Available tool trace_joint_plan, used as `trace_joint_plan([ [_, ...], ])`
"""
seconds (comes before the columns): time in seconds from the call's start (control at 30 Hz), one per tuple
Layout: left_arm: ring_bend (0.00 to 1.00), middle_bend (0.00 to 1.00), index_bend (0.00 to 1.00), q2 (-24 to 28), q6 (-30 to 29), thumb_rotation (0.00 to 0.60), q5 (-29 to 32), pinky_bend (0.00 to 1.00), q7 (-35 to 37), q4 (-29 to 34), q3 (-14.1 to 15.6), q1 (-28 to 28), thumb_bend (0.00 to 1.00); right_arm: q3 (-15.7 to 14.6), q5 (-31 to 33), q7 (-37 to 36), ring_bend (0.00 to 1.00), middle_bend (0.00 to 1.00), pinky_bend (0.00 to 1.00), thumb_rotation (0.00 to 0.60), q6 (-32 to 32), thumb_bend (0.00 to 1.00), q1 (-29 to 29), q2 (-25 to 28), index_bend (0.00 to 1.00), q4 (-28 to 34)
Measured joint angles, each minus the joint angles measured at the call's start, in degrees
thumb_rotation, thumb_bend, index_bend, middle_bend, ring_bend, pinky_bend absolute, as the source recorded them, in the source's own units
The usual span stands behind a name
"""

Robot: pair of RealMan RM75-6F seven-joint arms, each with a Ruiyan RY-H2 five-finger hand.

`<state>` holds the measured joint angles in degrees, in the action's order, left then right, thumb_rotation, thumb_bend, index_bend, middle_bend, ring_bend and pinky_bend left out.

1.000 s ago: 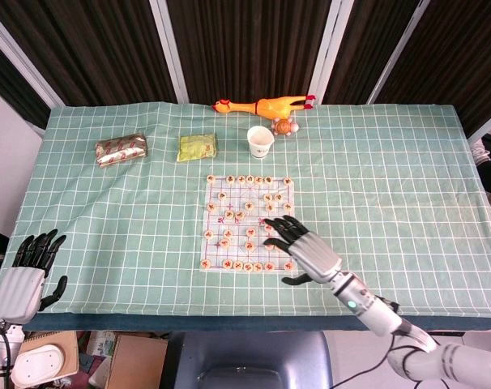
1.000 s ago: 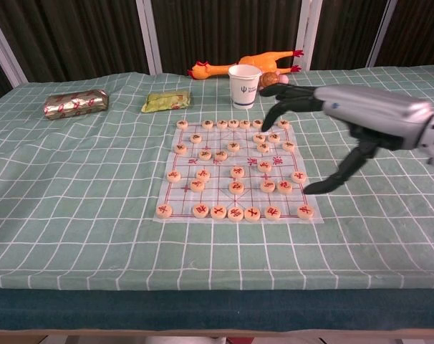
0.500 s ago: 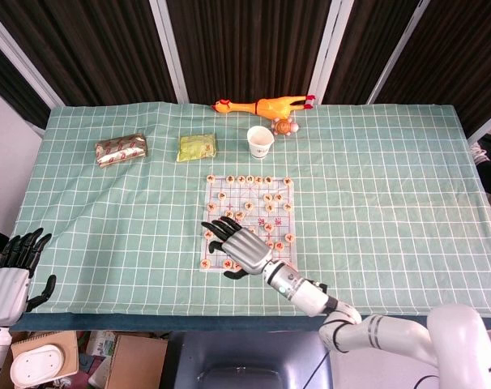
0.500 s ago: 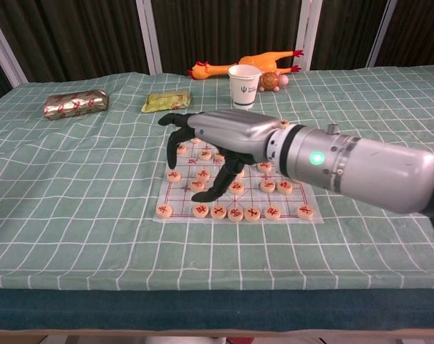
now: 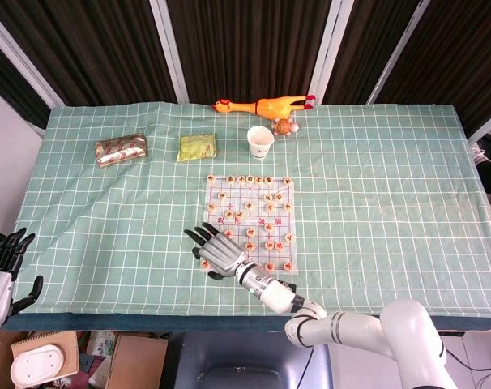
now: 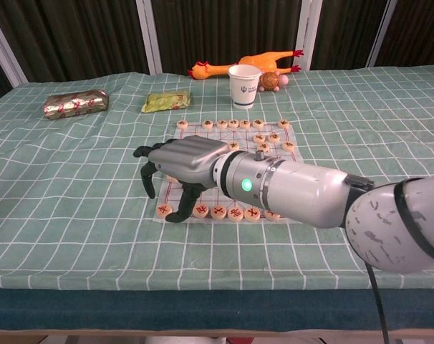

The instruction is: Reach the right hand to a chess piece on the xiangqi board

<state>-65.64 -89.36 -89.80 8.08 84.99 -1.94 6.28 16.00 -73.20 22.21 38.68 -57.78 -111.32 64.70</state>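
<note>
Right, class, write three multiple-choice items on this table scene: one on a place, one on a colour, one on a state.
1. Where is the right hand?
A. over the xiangqi board's near-left corner
B. beside the cup
C. off the table

2. What colour is the tablecloth?
A. red
B. green with white lines
C. plain blue

3. How does the paper cup stand?
A. tipped over
B. crushed
C. upright

Answers: 1 A, the fingers spread above that corner's pieces; 2 B, the grid shows everywhere; 3 C, its open mouth faces up.
</note>
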Motion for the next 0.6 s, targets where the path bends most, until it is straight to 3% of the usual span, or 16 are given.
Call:
trace_joint_plan([
  [0.6,0.0,0.0,0.0,0.2,-0.5,0.6,-0.8,0.0,-0.1,0.4,0.1,-0.4,0.46,-1.3,5.2,2.8,0.0,0.0,0.0,0.6,0.0,0.49,-2.2,-1.5,0.55,-2.3],
])
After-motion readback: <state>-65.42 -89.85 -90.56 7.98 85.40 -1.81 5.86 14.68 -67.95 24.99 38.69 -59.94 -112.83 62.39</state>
